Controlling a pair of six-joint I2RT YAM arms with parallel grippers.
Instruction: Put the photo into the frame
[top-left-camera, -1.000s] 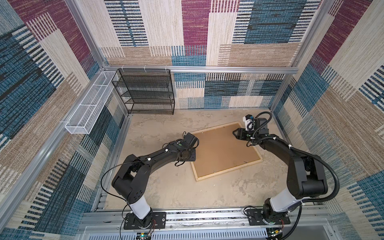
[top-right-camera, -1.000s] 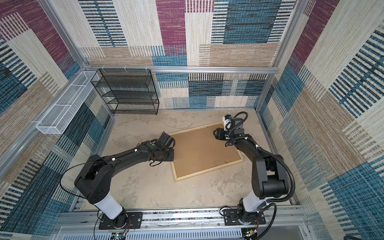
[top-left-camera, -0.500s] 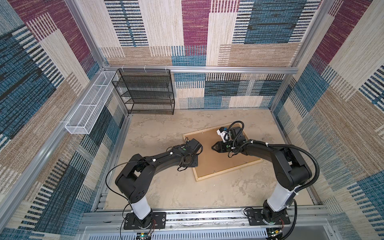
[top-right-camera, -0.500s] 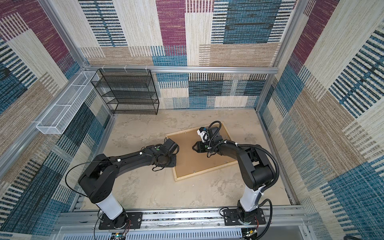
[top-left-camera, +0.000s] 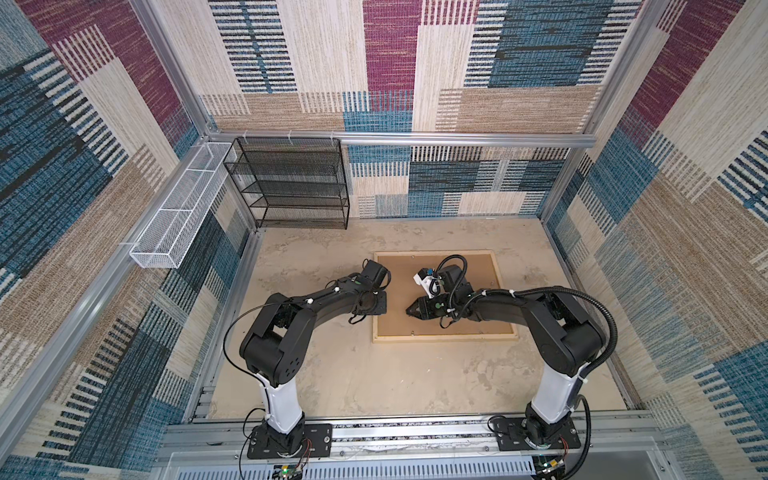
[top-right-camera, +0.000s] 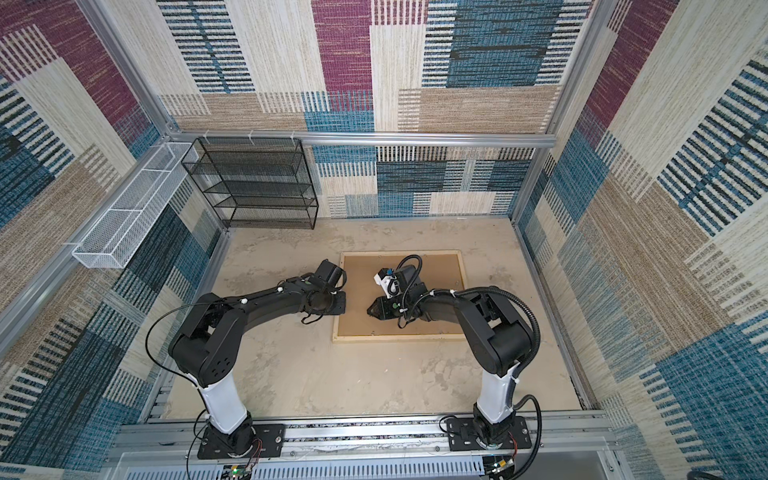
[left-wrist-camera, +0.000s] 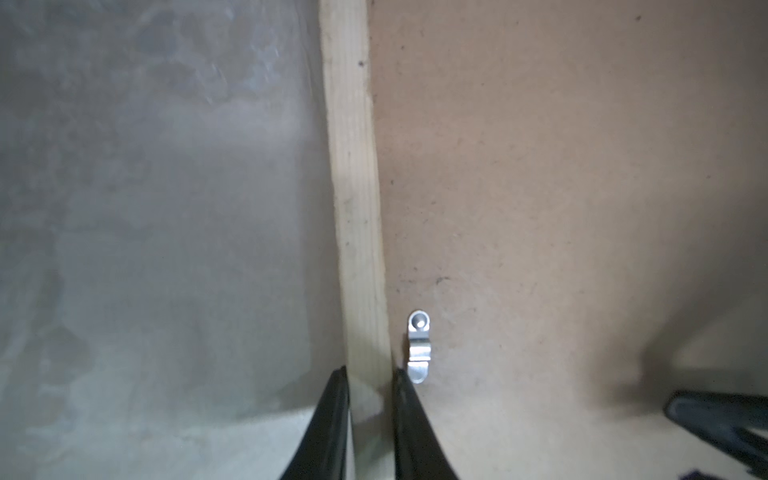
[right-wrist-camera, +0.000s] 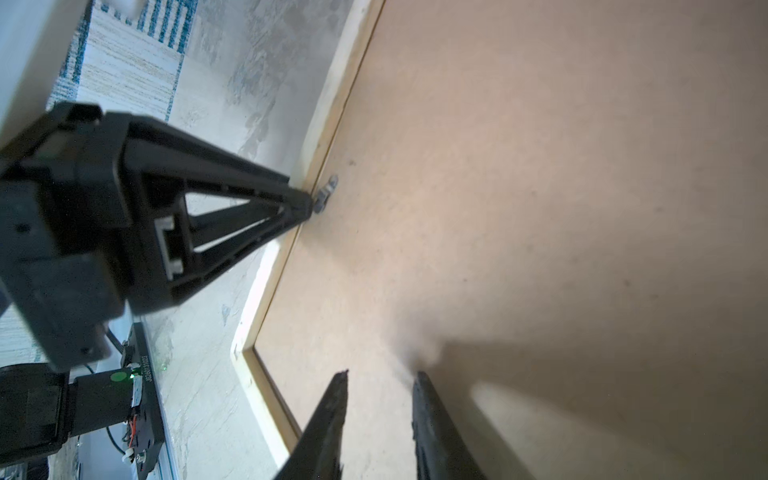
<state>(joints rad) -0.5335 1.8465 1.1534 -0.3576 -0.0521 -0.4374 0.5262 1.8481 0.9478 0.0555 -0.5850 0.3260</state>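
The frame lay flat and back-up on the bench, about midway between its left and right edges and a little nearer the far edge than the near one, its sides square to the bench's own. A brown backing board filled the whole opening inside the pale wood strips. The left gripper pointed down at the middle of the frame's left strip. In the left wrist view its two black fingers straddled that strip, one on the bench side and one on the board side, both pressed against the wood, so it was clenched on the frame. A small silver metal clip lay on the board just beside the inner finger. The right gripper reached in from the right over the board's near-left part, low and aimed toward the left gripper but apart from it. Its fingers stood a little apart with only bare board between them, grasping nothing — whether the tips touched the board cannot be told. At the bench's far-left corner stood a black wire shelf, with a white wire basket fixed along the left wall.
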